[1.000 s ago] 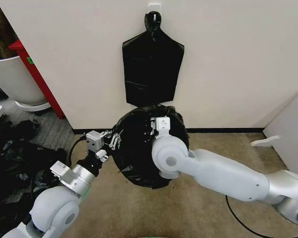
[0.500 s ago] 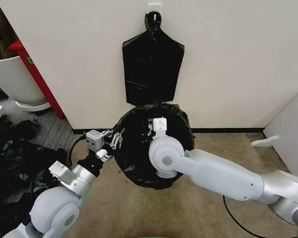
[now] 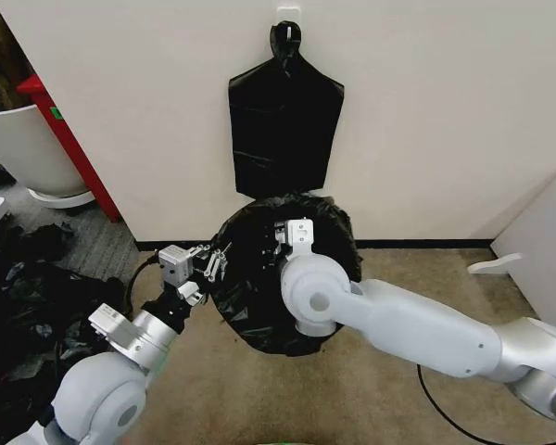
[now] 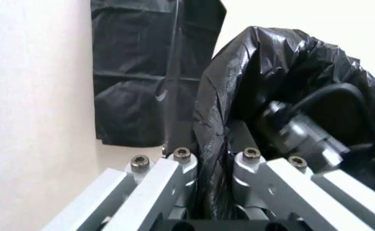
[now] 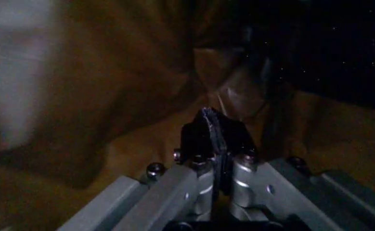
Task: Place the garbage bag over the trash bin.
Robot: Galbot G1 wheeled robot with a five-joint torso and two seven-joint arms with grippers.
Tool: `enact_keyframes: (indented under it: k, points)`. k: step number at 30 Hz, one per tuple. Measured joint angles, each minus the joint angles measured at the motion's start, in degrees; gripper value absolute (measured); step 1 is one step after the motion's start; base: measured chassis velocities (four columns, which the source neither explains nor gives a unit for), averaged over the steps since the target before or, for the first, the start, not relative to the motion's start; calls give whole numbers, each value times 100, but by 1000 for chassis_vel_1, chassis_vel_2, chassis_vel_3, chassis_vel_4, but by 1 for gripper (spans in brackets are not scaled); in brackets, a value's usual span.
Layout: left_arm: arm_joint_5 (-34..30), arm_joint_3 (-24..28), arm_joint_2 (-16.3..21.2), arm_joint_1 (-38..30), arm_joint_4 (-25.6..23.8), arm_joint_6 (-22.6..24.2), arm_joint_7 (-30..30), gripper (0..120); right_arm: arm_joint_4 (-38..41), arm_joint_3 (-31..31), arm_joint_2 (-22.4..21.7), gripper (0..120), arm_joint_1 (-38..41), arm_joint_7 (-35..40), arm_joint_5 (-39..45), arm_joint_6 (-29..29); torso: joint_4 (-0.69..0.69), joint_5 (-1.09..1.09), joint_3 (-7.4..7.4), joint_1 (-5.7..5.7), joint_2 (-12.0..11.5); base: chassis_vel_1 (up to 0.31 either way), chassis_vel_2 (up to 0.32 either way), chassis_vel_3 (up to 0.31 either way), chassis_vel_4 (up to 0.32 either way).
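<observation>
- Garbage bag (image 3: 250, 278) sits on the carpet against the wall, opened into a round black mouth between the two arms; glossy, wrinkled film.
- Trash bin not discernible; black film covers everything inside that round shape, can't tell what is under it.
- Left gripper (image 3: 213, 262) is at the bag's left rim. In the left wrist view, left gripper (image 4: 213, 166) has its fingers closed on a fold of the bag's edge, film pinched between them.
- From the left gripper, the bag mouth bulges away toward the right arm; part of the right arm's wrist hardware is seen sunk in the film there.
- Right gripper (image 3: 283, 243) reaches down into the bag opening, wrist block at the centre of the mouth, forearm crossing over the near rim.
- In the right wrist view, right gripper (image 5: 221, 161) has its fingertips pressed together, clamped on a thin black edge of the film; brownish translucent folds all around it.
- Flat black bag bundle (image 3: 284, 130) hangs on the wall by a knotted loop, just above the right gripper and apart from it.
- Heap of black bags (image 3: 28, 297) lies on the floor well out beyond the left gripper.
</observation>
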Motion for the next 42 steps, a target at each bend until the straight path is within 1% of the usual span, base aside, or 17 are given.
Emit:
enact_keyframes:
  k: [4, 7, 12, 18, 24, 37, 41, 42]
  points:
    - [30, 16, -6, -30, 92, 27, -48, 4, 185, 3, -43, 0, 50, -8, 201, -19, 0, 1, 0, 0, 0, 0, 0, 0, 0]
    - [28, 36, -17, -109, 187, 49, -132, 4, 380, 1, -62, 0, 62, -3, 587, -20, 0, 0, 0, 0, 0, 0, 0, 0, 0]
    - [-72, 101, -19, -206, 196, 104, -206, 4, 392, -87, 55, 0, -8, -2, 763, -21, -1, 0, 0, 0, 0, 0, 0, 0, 0]
    - [-191, 120, -23, -217, 114, 149, -236, 4, 154, -211, 227, 0, -50, -17, 620, -48, 0, 0, 0, 0, 0, 0, 0, 0, 0]
    - [-369, 102, -21, -171, -77, 183, -223, 4, -130, -329, 385, 0, -70, -51, 325, -63, 0, 0, 0, 0, 0, 0, 0, 0, 0]
    - [-475, 51, -48, -40, -249, 214, -203, 4, -334, -430, 435, 0, -90, -32, 91, -16, 0, 0, 0, 0, 0, 0, 0, 0, 0]
    - [-610, 47, -90, 34, -342, 298, -221, 4, -321, -414, 414, 0, -72, -18, 118, -5, 0, 0, 0, 0, 0, 0, 0, 0, 0]
    - [-758, 45, -115, 87, -421, 364, -264, 4, -338, -404, 396, 0, -73, -18, 122, -2, 0, 0, 0, 0, 0, 0, 0, 0, 0]
